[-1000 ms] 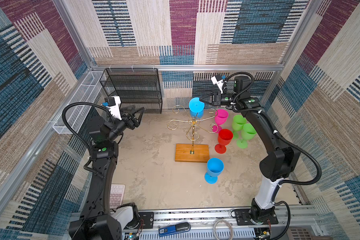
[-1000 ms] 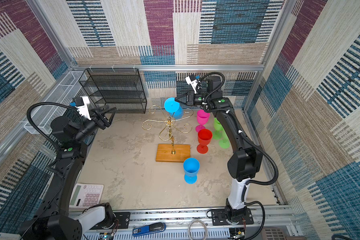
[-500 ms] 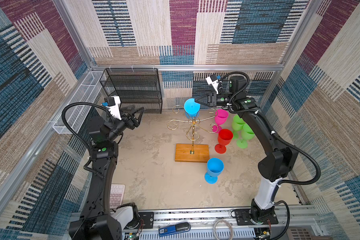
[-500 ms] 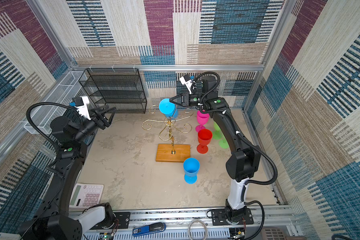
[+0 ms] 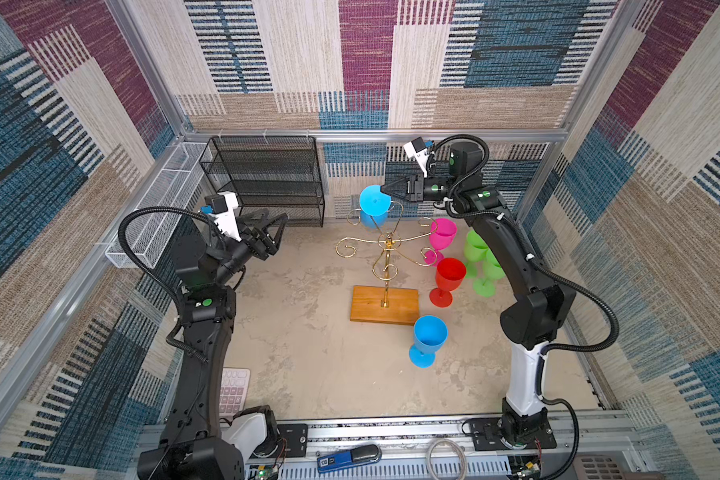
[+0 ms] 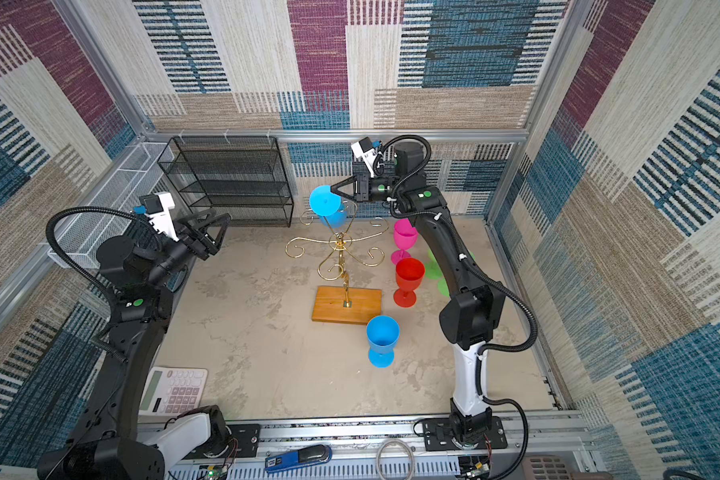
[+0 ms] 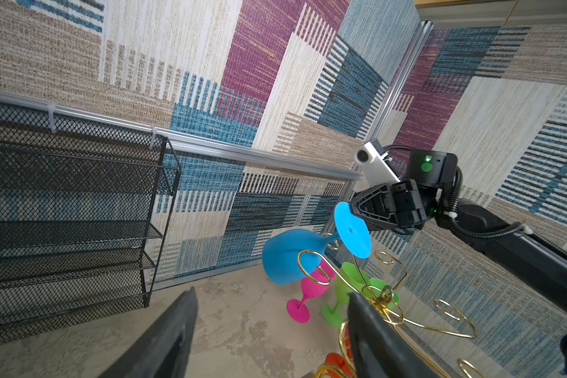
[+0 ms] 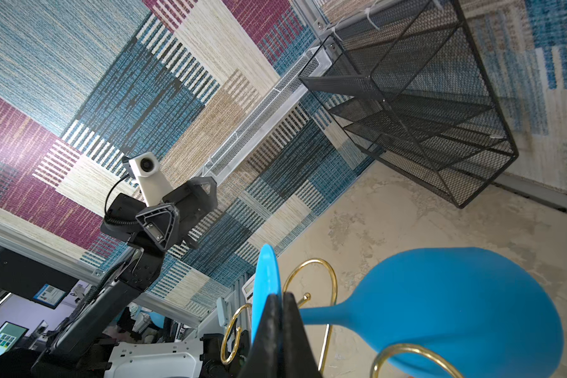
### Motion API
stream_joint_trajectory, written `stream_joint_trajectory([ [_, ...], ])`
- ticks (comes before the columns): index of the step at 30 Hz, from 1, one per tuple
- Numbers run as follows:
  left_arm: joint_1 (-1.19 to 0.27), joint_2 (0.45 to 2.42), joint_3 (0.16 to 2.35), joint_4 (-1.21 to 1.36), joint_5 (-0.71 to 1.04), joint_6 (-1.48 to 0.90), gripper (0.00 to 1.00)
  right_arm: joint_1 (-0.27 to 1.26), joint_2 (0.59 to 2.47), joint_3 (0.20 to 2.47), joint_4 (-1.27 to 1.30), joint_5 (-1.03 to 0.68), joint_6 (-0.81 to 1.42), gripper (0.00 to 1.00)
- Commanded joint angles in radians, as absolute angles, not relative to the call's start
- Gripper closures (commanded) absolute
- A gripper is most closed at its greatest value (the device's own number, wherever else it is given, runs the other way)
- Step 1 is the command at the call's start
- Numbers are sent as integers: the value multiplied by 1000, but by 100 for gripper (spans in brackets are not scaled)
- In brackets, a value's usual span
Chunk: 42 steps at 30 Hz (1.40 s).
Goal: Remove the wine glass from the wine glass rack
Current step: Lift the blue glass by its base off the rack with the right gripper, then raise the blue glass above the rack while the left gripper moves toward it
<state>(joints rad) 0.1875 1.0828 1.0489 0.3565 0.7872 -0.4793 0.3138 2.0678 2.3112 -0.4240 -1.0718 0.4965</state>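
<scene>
A blue wine glass (image 5: 374, 200) (image 6: 325, 200) hangs foot-up and tilted at the back of the wine glass rack (image 5: 387, 257) (image 6: 345, 305), a gold wire stand on a wooden base. My right gripper (image 5: 385, 190) (image 6: 334, 189) (image 8: 279, 299) is shut on the rim of the glass's foot disc (image 8: 267, 284) (image 7: 352, 230). The bowl (image 8: 455, 311) (image 7: 285, 255) leans out past a gold scroll arm (image 8: 311, 261). Whether the stem still rests on the wire I cannot tell. My left gripper (image 5: 276, 217) (image 6: 221, 218) (image 7: 271, 294) hovers open and empty to the left of the rack.
Pink (image 5: 443, 235), red (image 5: 449, 276) and two green (image 5: 480, 257) glasses stand right of the rack, under the right arm. Another blue glass (image 5: 428, 336) stands in front of the base. A black mesh shelf (image 5: 262, 178), white mesh basket (image 5: 158, 208) and calculator (image 6: 171, 390) lie left.
My right gripper has carried the blue glass by its foot to the left and a little toward the back wall. The left arm has stayed still.
</scene>
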Motion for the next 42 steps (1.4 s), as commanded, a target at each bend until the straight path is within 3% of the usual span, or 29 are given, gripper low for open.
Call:
stream_joint_trajectory([
  [1, 189, 1061, 1060, 431, 778, -527, 27, 313, 2115, 2423, -391, -1066, 529, 100],
  [6, 188, 1057, 1082, 513, 808, -620, 28, 316, 2189, 2573, -359, -1077, 584, 100],
  [14, 148, 1109, 1128, 679, 869, -818, 31, 316, 2149, 2589, -365, -1010, 529, 100],
  [24, 1, 1244, 1249, 796, 1009, -1019, 40, 340, 1940, 2435, -354, -944, 391, 100],
  [42, -163, 1319, 1307, 803, 978, -1057, 47, 479, 1803, 2343, -344, -855, 280, 100],
])
